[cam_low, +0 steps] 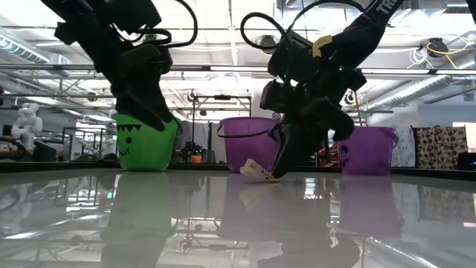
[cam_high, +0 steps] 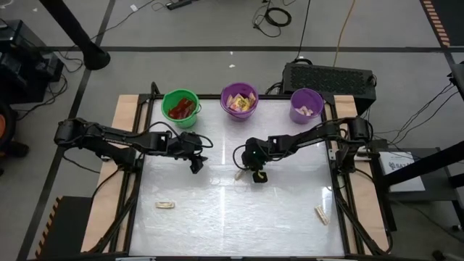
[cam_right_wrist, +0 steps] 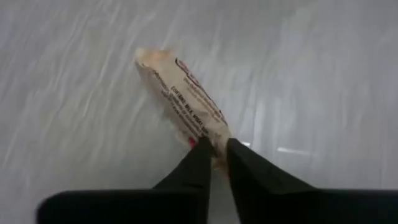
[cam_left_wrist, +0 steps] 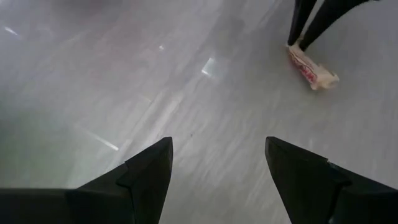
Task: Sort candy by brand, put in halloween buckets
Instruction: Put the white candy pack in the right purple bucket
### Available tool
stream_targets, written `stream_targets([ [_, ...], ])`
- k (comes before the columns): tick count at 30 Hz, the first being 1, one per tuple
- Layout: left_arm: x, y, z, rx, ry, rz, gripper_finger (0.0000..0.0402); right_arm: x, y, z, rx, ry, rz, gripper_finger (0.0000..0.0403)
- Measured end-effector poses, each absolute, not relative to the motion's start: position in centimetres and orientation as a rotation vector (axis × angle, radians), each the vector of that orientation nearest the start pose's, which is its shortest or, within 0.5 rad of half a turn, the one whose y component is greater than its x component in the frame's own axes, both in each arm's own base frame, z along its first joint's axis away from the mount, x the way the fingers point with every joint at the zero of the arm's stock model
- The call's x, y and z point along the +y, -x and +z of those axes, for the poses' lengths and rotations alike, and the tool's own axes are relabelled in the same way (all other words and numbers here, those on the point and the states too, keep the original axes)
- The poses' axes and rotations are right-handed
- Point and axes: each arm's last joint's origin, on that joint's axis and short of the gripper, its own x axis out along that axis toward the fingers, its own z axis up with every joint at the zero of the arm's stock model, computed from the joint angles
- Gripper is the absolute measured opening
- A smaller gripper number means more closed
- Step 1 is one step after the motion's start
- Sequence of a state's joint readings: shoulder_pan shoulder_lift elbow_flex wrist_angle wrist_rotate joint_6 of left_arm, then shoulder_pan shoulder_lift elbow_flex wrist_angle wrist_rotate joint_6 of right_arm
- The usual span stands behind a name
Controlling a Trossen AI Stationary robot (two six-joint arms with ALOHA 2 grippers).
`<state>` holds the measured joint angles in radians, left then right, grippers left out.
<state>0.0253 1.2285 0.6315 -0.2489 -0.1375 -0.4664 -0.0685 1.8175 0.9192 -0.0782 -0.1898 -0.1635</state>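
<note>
Two dark, wedge-shaped fingers of the right gripper [cam_right_wrist: 214, 158] are seen pinched together on one end of a narrow tan candy [cam_right_wrist: 180, 102], whose crinkled wrapper carries small dark print and a trace of red; the other end of the piece sticks up off the table [cam_high: 232, 210] near its middle. From table height the same candy [cam_low: 259, 172] is seen tilted, one tip up off the surface, with the right gripper [cam_low: 281, 167] clamped on its lower end. Glossy and pale, the table top is streaked with reflections of ceiling lights and of the pails. The left gripper [cam_high: 196, 165] is held low over the table just to the left of centre, its matte black fingers [cam_left_wrist: 146, 171] spread well apart with nothing between them. Two more tan pieces are left flat on the surface, one [cam_high: 165, 205] near the front left and one [cam_high: 321, 214] near the front right. Along the far edge three round plastic pails are lined up: a bright green bucket [cam_high: 180, 107] filled with red packets, a deep purple bucket [cam_high: 239, 100] holding yellow packets, and a paler lavender bucket [cam_high: 306, 105] with tan pieces inside. A grey floor with cables and a black box behind the table are seen from above; shelving and ceiling beams are seen across the room.
</note>
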Motion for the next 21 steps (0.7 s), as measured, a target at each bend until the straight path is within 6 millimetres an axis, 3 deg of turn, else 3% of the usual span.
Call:
stream_targets([
  [3, 0.9, -23.3, 19.0, 0.798, 0.389, 0.341, 0.0262, -1.8, -33.6, 12.7, 0.973, -0.034, 0.162, 0.0011],
  [7, 0.8, -23.3, 19.0, 0.8, 0.389, 0.333, 0.0262, -1.7, -33.3, 13.8, 0.963, -0.086, 0.13, 0.0007],
  [13, 0.8, -23.3, 18.9, 0.805, 0.388, 0.332, 0.0262, -2.0, -32.4, 19.2, 1.015, -0.073, 0.042, 0.0001],
  [17, 0.8, -23.3, 18.9, 0.805, 0.388, 0.332, 0.0262, -2.7, -30.1, 23.7, 1.13, 0.023, -0.191, 0.0001],
  [21, 0.8, -23.3, 18.9, 0.802, 0.388, 0.331, 0.0262, -4.6, -26.5, 26.9, 1.194, 0.082, -0.543, 0.0001],
])
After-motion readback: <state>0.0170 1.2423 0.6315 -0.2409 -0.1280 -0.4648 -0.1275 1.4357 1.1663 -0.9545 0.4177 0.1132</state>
